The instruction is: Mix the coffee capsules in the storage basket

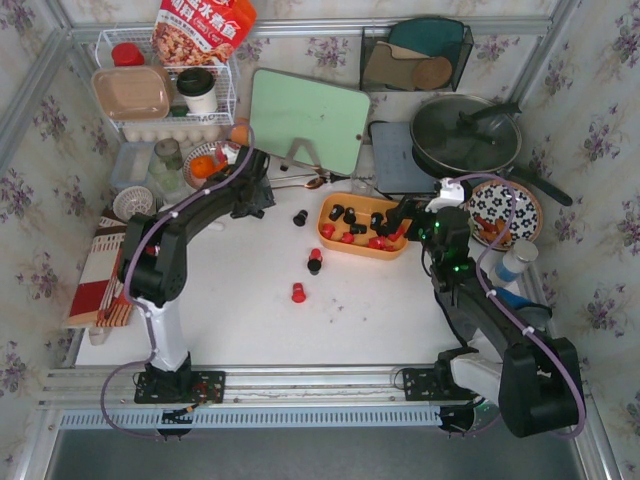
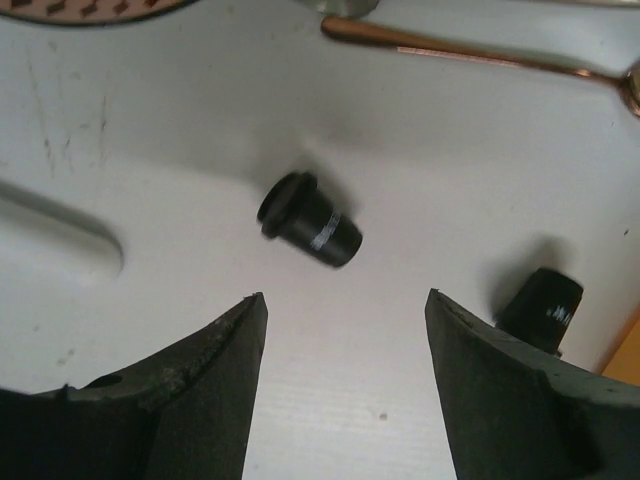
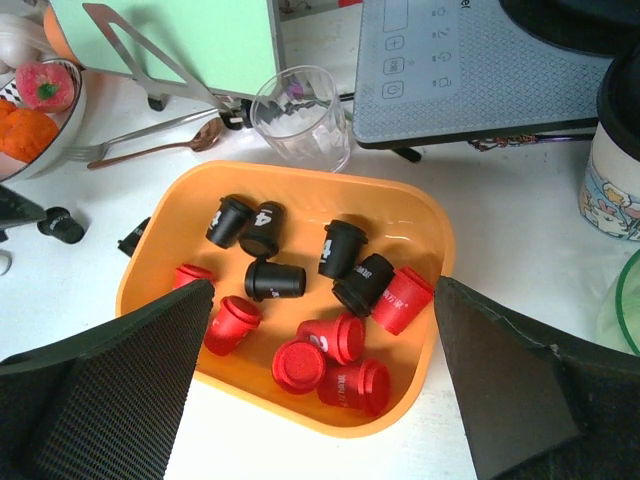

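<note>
White tabletop (image 1: 380, 300), floral wallpaper around. Storage basket (image 3: 420, 215): shallow orange tray, rounded corners, centre-right of top view. Coffee capsules (image 3: 275, 280): tiny tapered pods; inside basket 5 black, 6 red, jumbled. 2 more black on table just left of basket; 2 red capsules (image 1: 297, 293) lower centre. Left gripper (image 2: 345, 298): fingers apart, empty, black capsule (image 2: 310, 222) on its side ahead. Right gripper (image 3: 322, 283): spread wide above basket, holding nothing.

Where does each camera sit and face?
Top external: above, behind the bases, facing down; both arms show.
Left wrist: looks down past the open left end effector at a black tapered capsule.
Right wrist: looks down past the open right end effector into the shallow orange plastic basket.
Shared: top and right wrist show the basket.
</note>
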